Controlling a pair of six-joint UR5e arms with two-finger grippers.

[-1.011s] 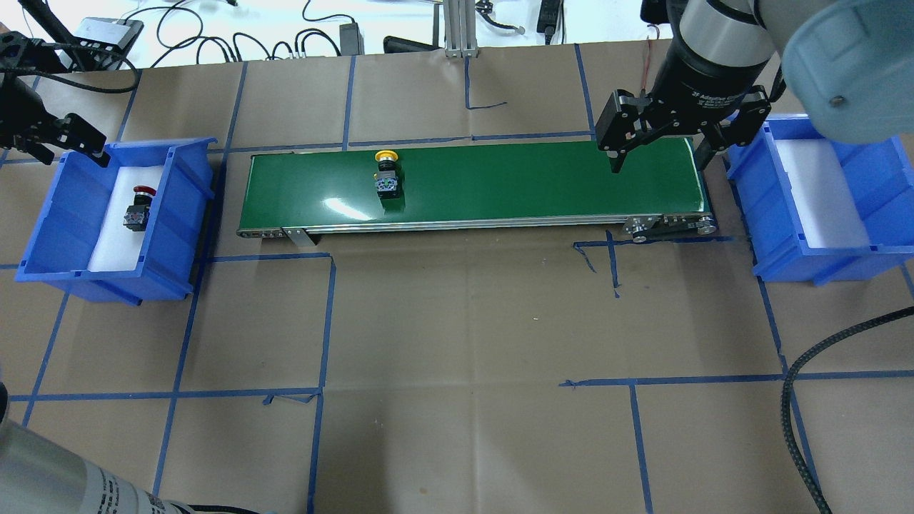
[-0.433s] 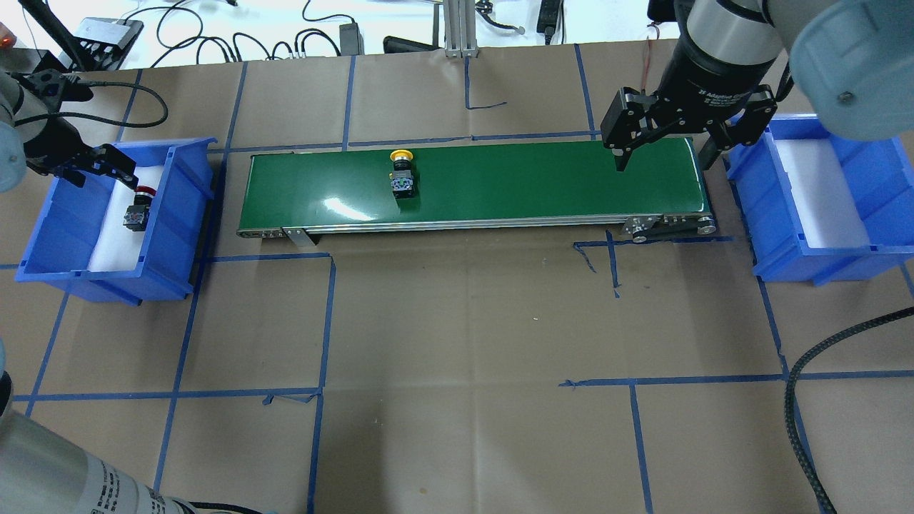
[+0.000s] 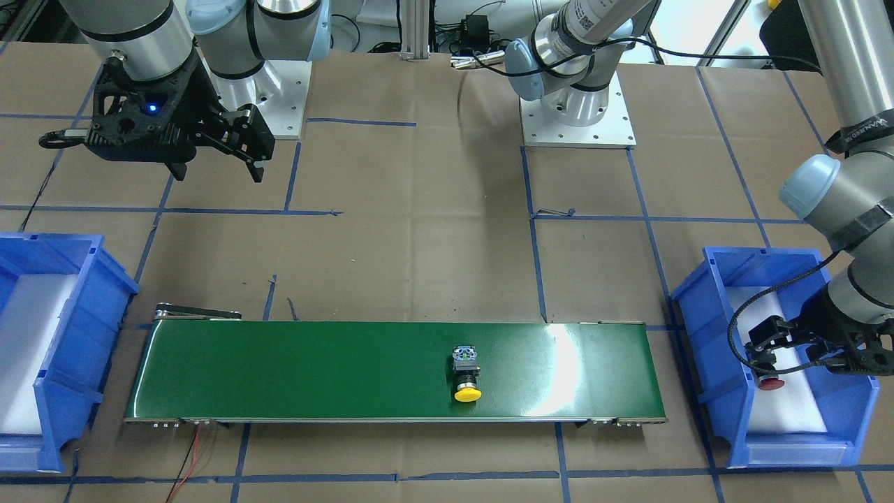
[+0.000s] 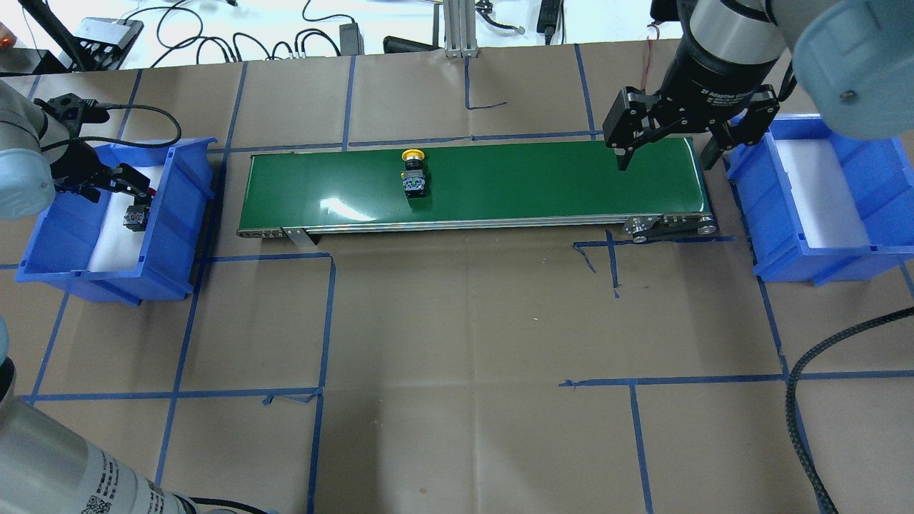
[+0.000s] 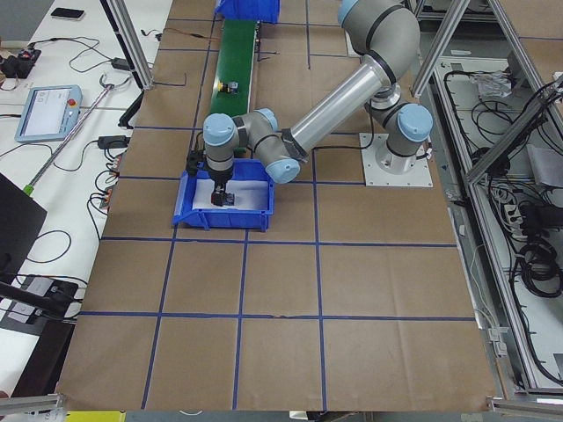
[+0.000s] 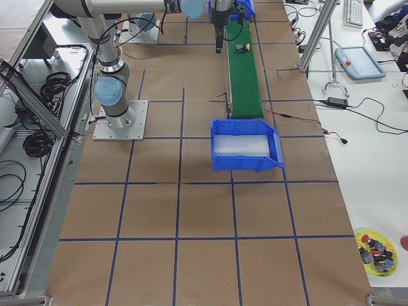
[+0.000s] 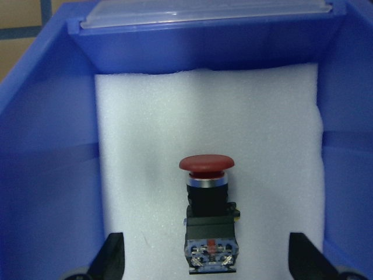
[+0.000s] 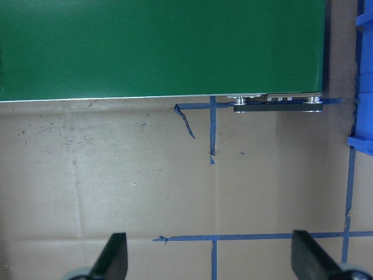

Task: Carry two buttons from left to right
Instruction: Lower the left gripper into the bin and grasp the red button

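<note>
The yellow button [image 4: 413,172] lies on its side on the green conveyor belt [image 4: 535,178], left of the belt's middle; it also shows in the front view [image 3: 466,378]. The red button [image 4: 136,215] lies on white foam in the left blue bin [image 4: 180,214]. My left gripper [image 4: 113,183] is open and hangs low over that bin. In the left wrist view its fingers [image 7: 113,256] stand either side of the red button [image 7: 207,175] without touching it. My right gripper [image 4: 664,151] is open and empty above the belt's right end.
The right blue bin [image 4: 882,214] with bare white foam stands just past the belt's right end. Blue tape lines cross the brown paper table. A black braided cable [image 4: 807,400] loops at the front right. Cables and devices lie along the far edge.
The yellow button has travelled to the right along the belt. My left gripper has moved in over the left bin, close to the red button. The right gripper has barely moved.
</note>
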